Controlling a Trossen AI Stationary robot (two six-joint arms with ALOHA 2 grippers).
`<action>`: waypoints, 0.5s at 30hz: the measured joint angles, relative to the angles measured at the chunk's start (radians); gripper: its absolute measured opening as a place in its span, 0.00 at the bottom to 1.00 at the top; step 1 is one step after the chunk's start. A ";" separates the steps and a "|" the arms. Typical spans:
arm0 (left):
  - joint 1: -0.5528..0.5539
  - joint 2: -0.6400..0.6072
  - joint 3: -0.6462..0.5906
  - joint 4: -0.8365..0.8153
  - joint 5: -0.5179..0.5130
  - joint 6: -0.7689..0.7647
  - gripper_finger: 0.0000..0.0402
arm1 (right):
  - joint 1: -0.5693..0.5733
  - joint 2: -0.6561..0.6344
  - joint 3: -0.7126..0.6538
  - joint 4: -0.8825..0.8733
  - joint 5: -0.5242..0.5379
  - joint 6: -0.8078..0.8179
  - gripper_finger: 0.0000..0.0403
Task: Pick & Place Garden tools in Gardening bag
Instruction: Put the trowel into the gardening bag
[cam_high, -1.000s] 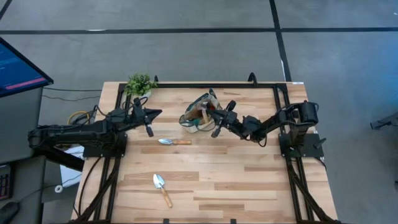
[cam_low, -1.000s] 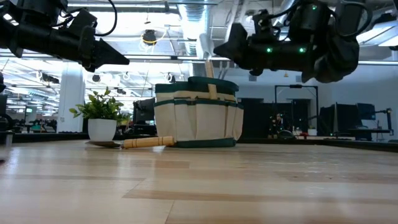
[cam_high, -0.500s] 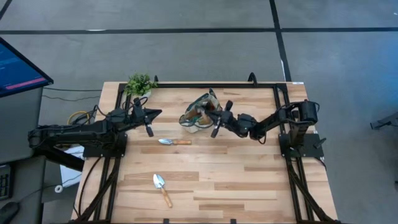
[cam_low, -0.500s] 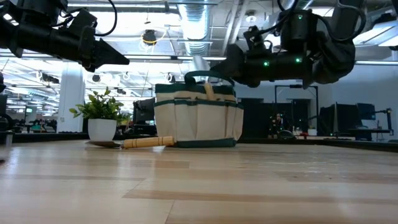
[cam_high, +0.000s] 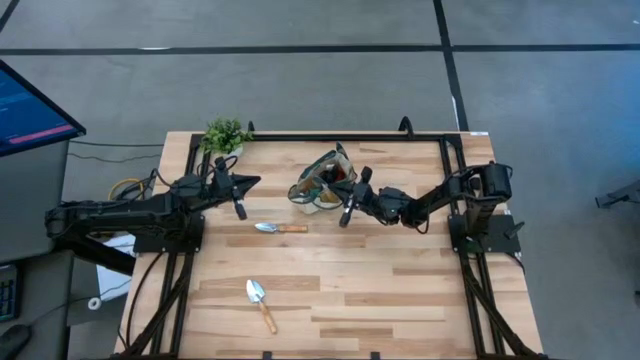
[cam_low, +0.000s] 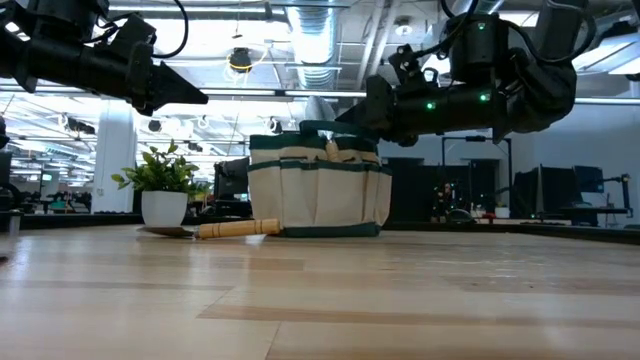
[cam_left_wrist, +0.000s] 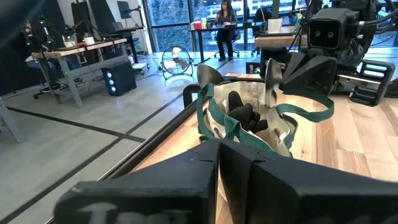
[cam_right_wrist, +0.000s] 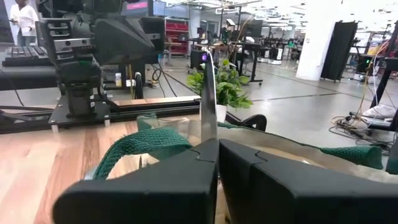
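Across the wooden table (cam_high: 400, 290) the largest thing is the gardening bag (cam_high: 322, 183), a beige tote with green trim standing toward the far side, near the middle, its mouth open upward. Both dark arms reach in toward it from opposite sides.

The right gripper (cam_high: 350, 203) hangs over the bag's right rim, its fingers pressed together on a trowel (cam_right_wrist: 208, 99) whose silver blade stands up between them in the right wrist view, with the handle pointing down into the bag. From the low view its tip sits just above the bag's top edge. The left gripper (cam_high: 238, 190) waits above the table, left of the bag, fingers pressed together on nothing.

Two more trowels lie flat on the boards: one (cam_high: 280, 228) just in front of the bag, another (cam_high: 261, 303) well apart, near the front edge. A potted plant (cam_high: 226, 135) stands at the far left corner and is no part of the job.

The step in hand looks like dropping the held trowel into the bag. To do it well, the handle should be well below the rim and clear of the green loop handle (cam_right_wrist: 140, 148) before the fingers part, so the tool slides in rather than catching on the strap or tipping the soft tote. Then the arm should lift straight up before swinging away.
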 joint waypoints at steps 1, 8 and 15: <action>0.000 0.000 0.000 0.000 0.000 0.000 0.00 | 0.000 0.000 0.000 0.000 0.000 0.000 0.03; 0.000 0.000 0.000 0.000 0.000 0.000 0.00 | 0.000 0.000 0.000 -0.001 0.000 0.035 0.28; 0.000 0.000 0.000 0.000 0.000 0.000 0.00 | 0.007 -0.054 -0.002 -0.003 0.000 0.038 0.57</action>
